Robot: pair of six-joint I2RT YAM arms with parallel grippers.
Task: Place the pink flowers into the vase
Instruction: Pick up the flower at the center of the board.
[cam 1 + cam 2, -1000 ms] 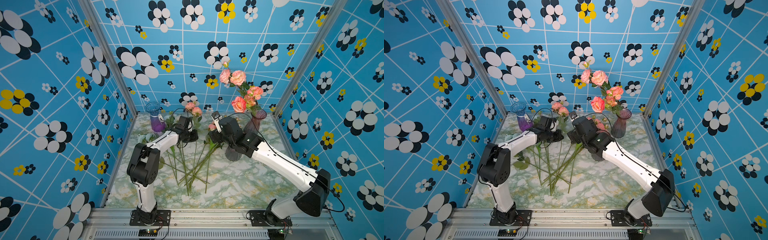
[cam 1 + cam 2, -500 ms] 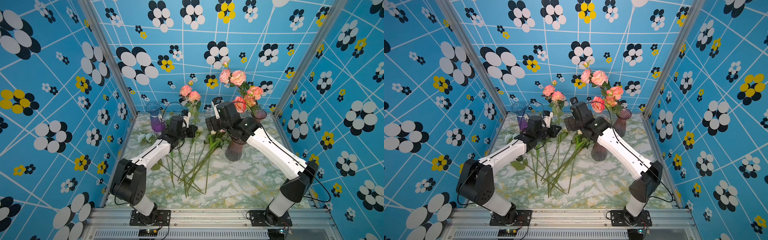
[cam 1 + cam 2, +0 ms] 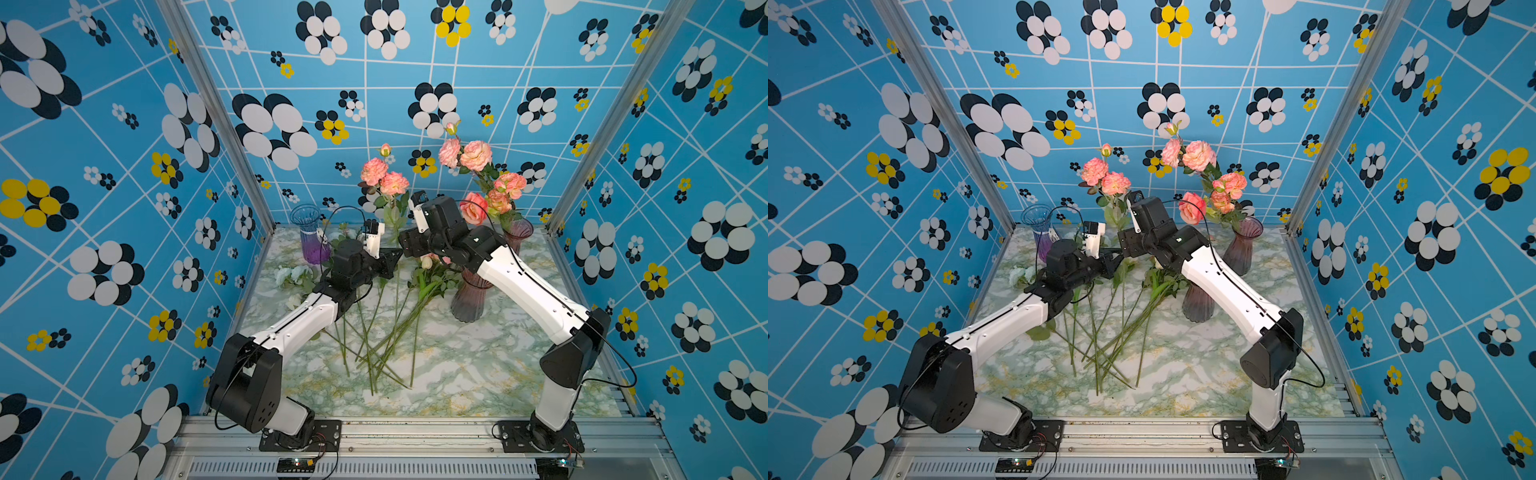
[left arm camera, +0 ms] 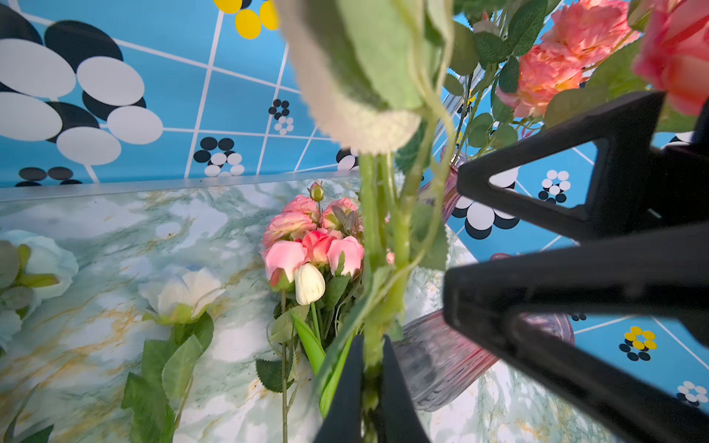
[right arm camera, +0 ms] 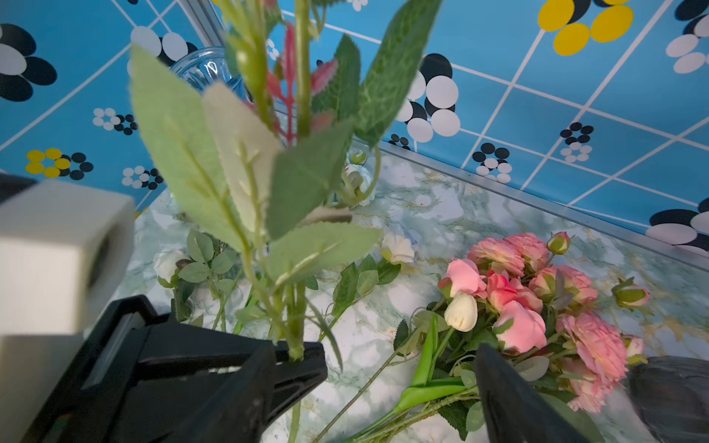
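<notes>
Pink flowers point(image 3: 394, 183) are gripped by left fingers point(image 4: 343, 399), seen best at the wrist; right fingers point(image 4: 568, 276) are spread alongside. The vase point(image 3: 465, 303) is overlapped by the right arm point(image 3: 528, 286).

On my feed the walls point(image 3: 104, 166) are bright blue with white grid lines and black-white-yellow petal prints. The bench point(image 3: 478, 365) is white-green marble, gold veins. The pink flowers point(image 3: 382, 176) go pink to peach on green stems. The vase point(image 3: 467, 299) is smoky mauve, the other vase point(image 3: 309, 237) blue fading to purple.
</notes>
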